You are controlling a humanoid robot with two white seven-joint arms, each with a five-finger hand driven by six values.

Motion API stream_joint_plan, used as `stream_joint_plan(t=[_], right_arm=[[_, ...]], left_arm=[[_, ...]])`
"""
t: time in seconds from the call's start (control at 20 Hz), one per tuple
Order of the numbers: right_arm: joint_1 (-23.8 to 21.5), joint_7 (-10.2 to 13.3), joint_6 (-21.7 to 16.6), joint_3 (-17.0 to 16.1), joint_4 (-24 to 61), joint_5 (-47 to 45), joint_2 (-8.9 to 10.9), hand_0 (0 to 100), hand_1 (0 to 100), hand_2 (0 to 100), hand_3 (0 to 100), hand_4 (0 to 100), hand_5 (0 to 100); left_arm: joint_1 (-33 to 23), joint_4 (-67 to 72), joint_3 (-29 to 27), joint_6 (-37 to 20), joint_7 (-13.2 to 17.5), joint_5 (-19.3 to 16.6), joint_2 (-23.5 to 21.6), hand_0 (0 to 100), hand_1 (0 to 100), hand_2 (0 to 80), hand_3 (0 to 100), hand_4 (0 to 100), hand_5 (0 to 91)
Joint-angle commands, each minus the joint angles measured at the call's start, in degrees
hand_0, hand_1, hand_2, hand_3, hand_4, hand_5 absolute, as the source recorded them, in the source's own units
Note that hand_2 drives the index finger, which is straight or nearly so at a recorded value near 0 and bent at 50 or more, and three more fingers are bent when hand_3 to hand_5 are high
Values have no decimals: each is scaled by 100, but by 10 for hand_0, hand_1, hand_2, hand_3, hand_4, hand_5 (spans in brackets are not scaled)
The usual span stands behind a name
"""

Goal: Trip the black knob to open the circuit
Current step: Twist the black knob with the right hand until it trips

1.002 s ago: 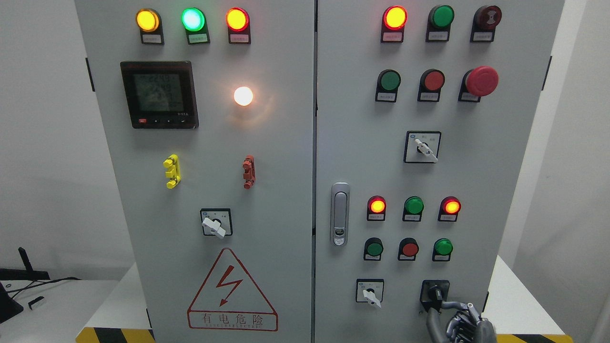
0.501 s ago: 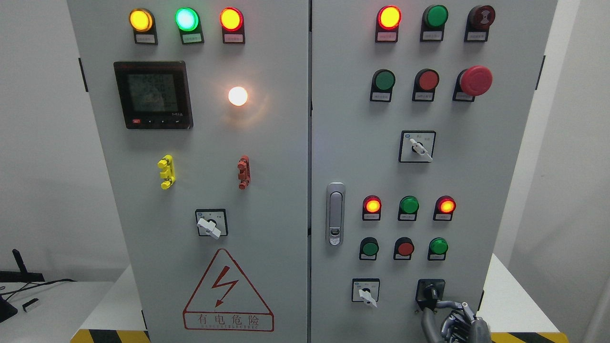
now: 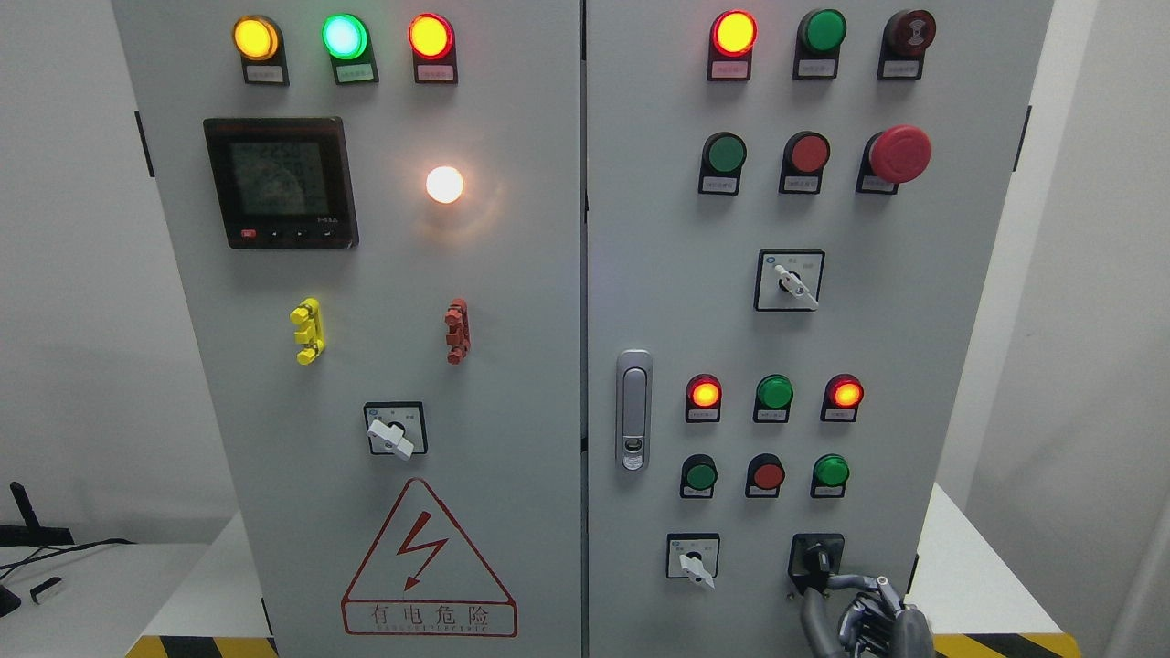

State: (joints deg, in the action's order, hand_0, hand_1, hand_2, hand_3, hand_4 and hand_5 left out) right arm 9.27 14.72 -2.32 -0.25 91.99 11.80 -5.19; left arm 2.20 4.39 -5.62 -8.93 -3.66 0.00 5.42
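Right hand [image 3: 864, 614] low right, grey fingers [image 3: 841, 581] curled on small black rotary knob [image 3: 816, 557] | grey steel cabinet [image 3: 548, 274] lamps lit | trip judged pending | left hand unseen

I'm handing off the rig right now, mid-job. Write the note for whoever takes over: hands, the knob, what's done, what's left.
Right robot hand: at the bottom right of the cabinet, fingers reaching up to the black knob; whether they grip it firmly can't be told.
Left robot hand: out of view.
Black knob: lowest row of the right door, right of the white selector.
Done: hand brought to the knob.
Left: turn the knob to trip; indicator lamps are lit, so no sign yet of an open circuit.
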Motion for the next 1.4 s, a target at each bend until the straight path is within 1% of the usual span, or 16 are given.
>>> stream_joint_plan(t=[0.0,1.35], right_arm=[[5,-4,-5,-151,-24,15,-8,407,776,532,946,1000,1000],[84,-4,-5,-151,-208,50,-8,408,758,517,943,1000,1000]], left_arm=[[0,0,0,-4,-3,27,-6,120,389,0,0,0,0],[0,0,0,-4,-3,27,3,120,389,0,0,0,0]])
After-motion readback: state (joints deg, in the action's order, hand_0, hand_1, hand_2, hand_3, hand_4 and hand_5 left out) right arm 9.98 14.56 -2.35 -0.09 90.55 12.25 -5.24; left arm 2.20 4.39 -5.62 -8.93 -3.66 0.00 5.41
